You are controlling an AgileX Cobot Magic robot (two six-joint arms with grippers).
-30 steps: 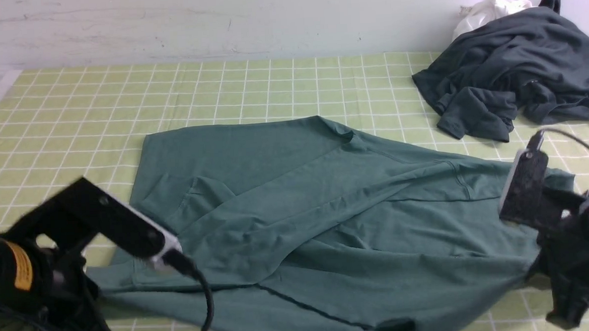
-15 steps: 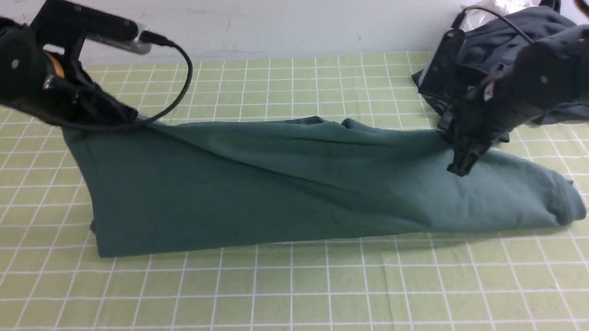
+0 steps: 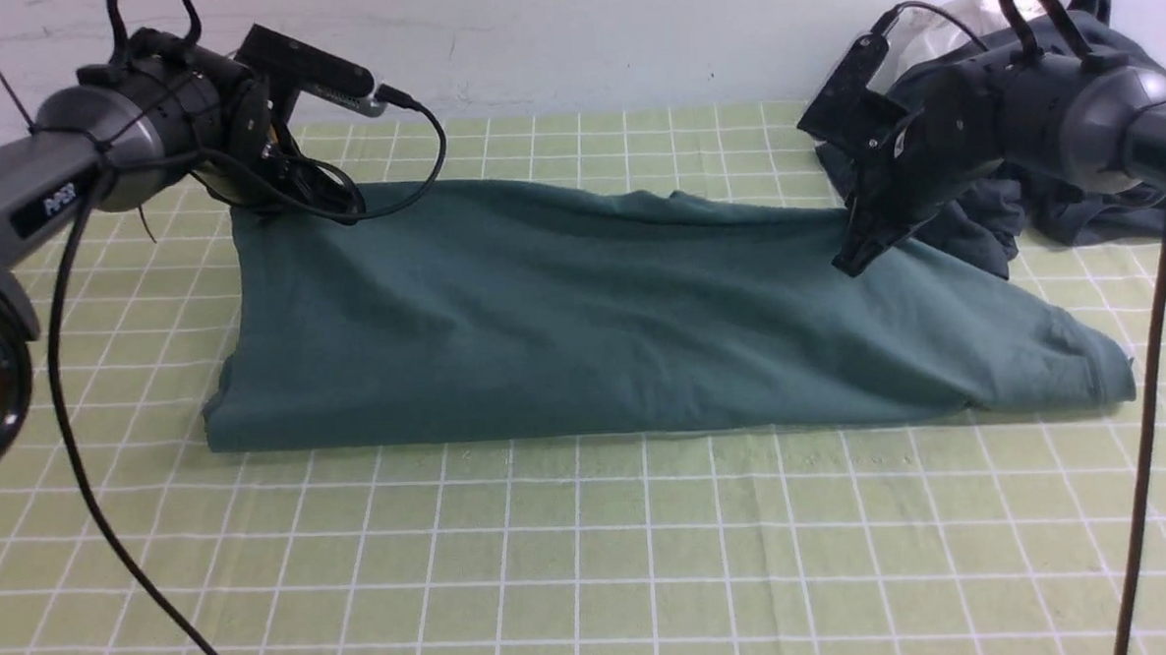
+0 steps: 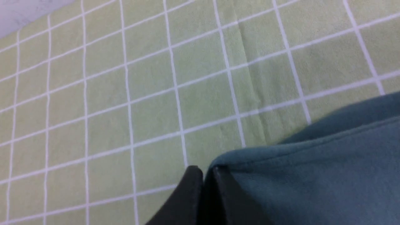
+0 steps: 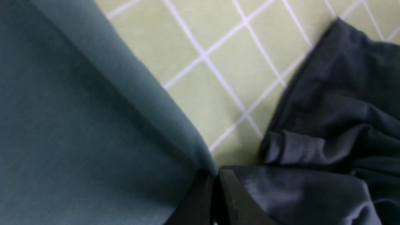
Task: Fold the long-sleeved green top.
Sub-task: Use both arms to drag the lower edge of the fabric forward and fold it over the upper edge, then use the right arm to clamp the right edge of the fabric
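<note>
Green long-sleeved top (image 3: 583, 318) spans the checked surface (image 3: 593, 563) toward its far edge, pinched by the left gripper (image 4: 209, 170) and right gripper (image 5: 215, 178); uneven release could skew the fold, or dark garment (image 3: 982, 217) could snag.

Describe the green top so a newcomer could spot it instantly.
On the grid-patterned tablecloth, look at the half farther from the robot. The green top stretches widthwise there, its far edge held by both grippers. It is smooth and teal-green, unlike the crumpled charcoal garment behind the right gripper.
</note>
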